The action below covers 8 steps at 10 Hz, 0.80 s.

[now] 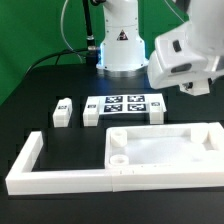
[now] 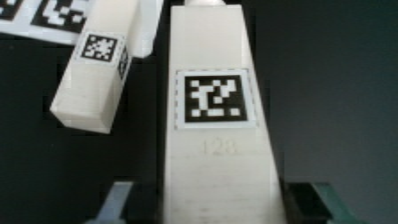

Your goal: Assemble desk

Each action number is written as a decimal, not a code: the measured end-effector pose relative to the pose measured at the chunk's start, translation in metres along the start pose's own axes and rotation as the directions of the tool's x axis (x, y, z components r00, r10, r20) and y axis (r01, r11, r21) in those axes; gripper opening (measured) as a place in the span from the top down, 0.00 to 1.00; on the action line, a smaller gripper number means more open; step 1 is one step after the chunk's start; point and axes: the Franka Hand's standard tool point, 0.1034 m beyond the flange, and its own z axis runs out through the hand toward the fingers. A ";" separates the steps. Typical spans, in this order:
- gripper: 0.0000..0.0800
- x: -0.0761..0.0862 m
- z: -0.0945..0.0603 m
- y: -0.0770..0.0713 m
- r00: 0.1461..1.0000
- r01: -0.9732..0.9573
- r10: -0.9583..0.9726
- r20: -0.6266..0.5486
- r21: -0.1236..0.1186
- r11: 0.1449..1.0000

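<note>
My gripper (image 2: 217,206) is shut on a white desk leg (image 2: 217,120) with a black-and-white tag on its face. The leg runs out lengthwise from between the dark fingers (image 2: 125,202). Another leg (image 2: 93,80) lies on the black table beside it. In the exterior view the gripper (image 1: 192,88) hangs high at the right above the desk top (image 1: 170,127), and the wrist housing hides its fingers. Two legs (image 1: 63,112) (image 1: 90,112) sit at the exterior view's left. A white block (image 1: 118,134) stands at the top's left corner.
The marker board (image 1: 125,105) lies behind the desk top and shows in the wrist view's corner (image 2: 39,15). Long white bars (image 1: 70,181) frame the front and the exterior view's left. The robot base (image 1: 120,45) stands at the back.
</note>
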 end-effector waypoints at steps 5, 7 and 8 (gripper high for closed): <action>0.64 0.018 -0.084 0.014 0.924 0.113 -0.125 -0.362 -0.053 0.992; 0.64 0.029 -0.092 0.019 0.846 0.107 -0.136 -0.515 -0.085 0.991; 0.64 0.042 -0.095 0.026 0.795 0.126 -0.170 -0.582 -0.116 0.985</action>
